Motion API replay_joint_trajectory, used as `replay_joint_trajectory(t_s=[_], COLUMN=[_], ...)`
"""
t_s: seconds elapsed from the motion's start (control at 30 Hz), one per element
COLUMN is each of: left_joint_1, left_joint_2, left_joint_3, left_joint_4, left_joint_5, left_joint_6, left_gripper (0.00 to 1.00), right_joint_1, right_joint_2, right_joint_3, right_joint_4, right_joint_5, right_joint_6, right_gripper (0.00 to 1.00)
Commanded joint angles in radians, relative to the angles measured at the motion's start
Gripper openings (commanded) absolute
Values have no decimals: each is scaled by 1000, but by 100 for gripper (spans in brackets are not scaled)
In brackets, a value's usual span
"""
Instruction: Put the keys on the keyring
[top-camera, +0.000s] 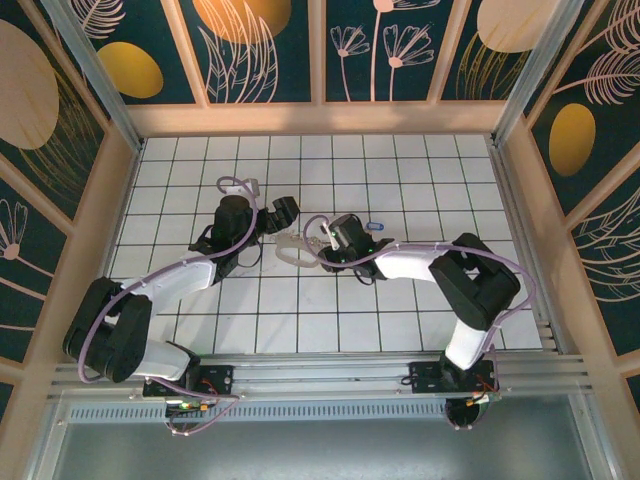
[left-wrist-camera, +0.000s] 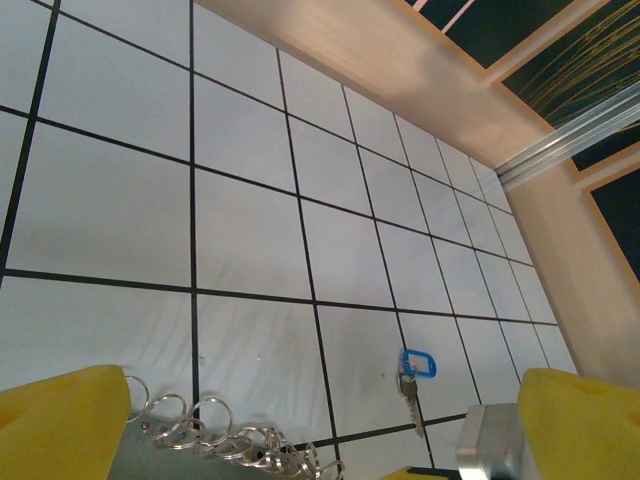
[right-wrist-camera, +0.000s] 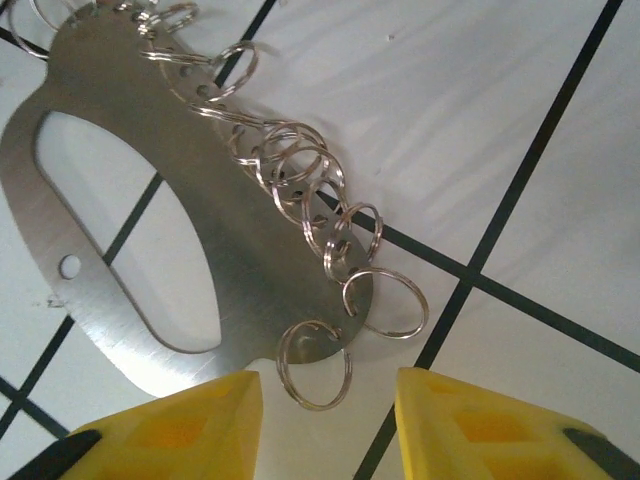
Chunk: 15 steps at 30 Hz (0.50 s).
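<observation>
Brushed steel keyring (right-wrist-camera: 262, 262), flat oval, lies at twelve o'clock of the right gripper (right-wrist-camera: 330, 400), jaws apart around one split ring (right-wrist-camera: 281, 366), untouched. Blue-headed key (left-wrist-camera: 418, 363): one o'clock of the wide-open left gripper (left-wrist-camera: 320, 435).

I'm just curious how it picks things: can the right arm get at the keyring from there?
Probably yes: the right end effector is open right at the keyring, whose near end lies between its fingers; nothing blocks it.
</observation>
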Motion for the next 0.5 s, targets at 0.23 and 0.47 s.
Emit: replay_joint_trajectory(t_s=[0.23, 0.47], left_joint_1=[-2, -1], left_joint_2=[-33, -26], left_joint_3=[-6, -7], left_joint_4=[22, 35], left_joint_5=[-2, 9], left_joint_6=[-7, -10], left_gripper=[99, 99], right_joint_1=[10, 11], right_joint_2=[47, 68], right_joint_3=[50, 68], right_joint_4=[-29, -31], right_joint_5=[40, 52], right_joint_6=[-30, -40], right_gripper=[37, 31])
